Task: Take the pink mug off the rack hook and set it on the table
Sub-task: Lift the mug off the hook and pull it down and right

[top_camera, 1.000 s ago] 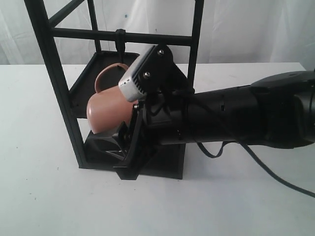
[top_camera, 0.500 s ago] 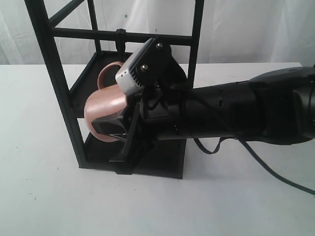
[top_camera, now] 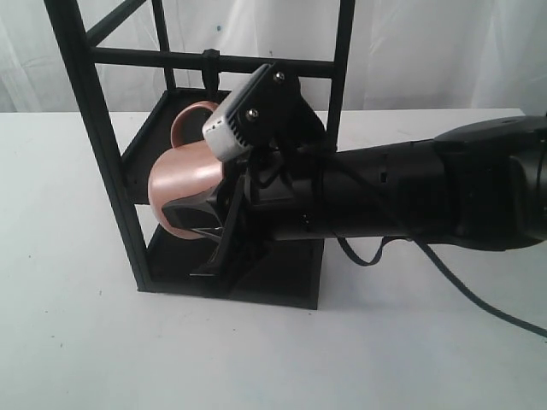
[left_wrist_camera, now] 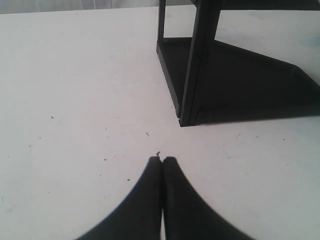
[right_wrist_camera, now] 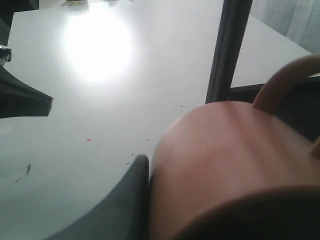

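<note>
The pink mug (top_camera: 178, 184) is tilted on its side inside the black rack, mid-air above the lower shelf. Its loop handle (top_camera: 190, 118) points up toward the rack hook (top_camera: 208, 75) on the crossbar; I cannot tell whether they touch. My right gripper (top_camera: 181, 232) is shut on the mug body. The right wrist view shows the mug (right_wrist_camera: 235, 160) close up, with one dark finger (right_wrist_camera: 125, 200) pressed against its side and the other hidden. My left gripper (left_wrist_camera: 162, 161) is shut and empty, low over the white table (left_wrist_camera: 75, 100) near the rack's base corner (left_wrist_camera: 187, 120).
The tall black rack (top_camera: 85, 128) has a front post left of the mug and a base shelf (top_camera: 282, 278) beneath it. A rack post (right_wrist_camera: 230, 50) stands just beyond the mug. White tabletop (top_camera: 77, 342) extends in front and to both sides.
The right gripper moved slightly upward and closed on the mug. The handle now sits closer under the hook. The grip is now shut.
</note>
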`<state>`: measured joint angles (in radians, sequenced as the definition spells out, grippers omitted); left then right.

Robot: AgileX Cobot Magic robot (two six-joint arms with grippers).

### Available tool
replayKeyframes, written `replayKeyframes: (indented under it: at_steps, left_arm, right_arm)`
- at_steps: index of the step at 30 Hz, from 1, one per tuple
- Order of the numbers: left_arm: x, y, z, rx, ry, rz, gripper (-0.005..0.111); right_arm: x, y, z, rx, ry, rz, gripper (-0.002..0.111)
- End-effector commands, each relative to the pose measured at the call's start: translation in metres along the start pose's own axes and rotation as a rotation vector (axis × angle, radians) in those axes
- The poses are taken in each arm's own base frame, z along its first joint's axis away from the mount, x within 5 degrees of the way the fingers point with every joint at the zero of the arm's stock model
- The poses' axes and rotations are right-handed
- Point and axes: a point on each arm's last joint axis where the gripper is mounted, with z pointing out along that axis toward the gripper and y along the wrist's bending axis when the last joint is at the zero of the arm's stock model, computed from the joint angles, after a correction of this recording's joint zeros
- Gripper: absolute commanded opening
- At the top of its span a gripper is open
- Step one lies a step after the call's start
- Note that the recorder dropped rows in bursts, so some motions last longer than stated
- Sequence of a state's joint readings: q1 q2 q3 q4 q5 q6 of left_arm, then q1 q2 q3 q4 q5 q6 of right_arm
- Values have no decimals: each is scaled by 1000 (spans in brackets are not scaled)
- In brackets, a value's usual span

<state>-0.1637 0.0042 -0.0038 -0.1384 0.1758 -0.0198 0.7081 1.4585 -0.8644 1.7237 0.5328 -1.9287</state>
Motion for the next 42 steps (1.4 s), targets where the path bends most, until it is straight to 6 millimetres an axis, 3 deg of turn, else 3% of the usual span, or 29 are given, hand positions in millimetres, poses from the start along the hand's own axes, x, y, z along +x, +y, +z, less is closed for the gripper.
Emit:
replayKeyframes:
  at_steps: [1,13,20,27,31,35,38,42]
  left_arm:
    - [1,0,0,-3,-4,-6,0]
    - [1,0,0,-3,-4,-6,0]
    - [1,0,0,-3,-4,-6,0]
    - [1,0,0,-3,-4,-6,0]
    - [1,0,0,-3,-4,-6,0]
    - [1,0,0,-3,-4,-6,0]
    - [1,0,0,-3,-4,-6,0]
    - [1,0,0,-3,-4,-6,0]
  right_arm:
    - [-7,0,-5,25,-23,-12,0]
    - [-20,13,-17,-60,-88,-42,0]
    - [-16,18,-17,-107,-44,-50,0]
    - [-4,35,-21,-306,85,-85,0]
    - [6,45,-27,-423,202,-30,0]
    - [24,48,-35,-474,434,13,0]
    - [43,42,-45,-412,689,35,0]
    - [61,28,-53,-236,902,44,0]
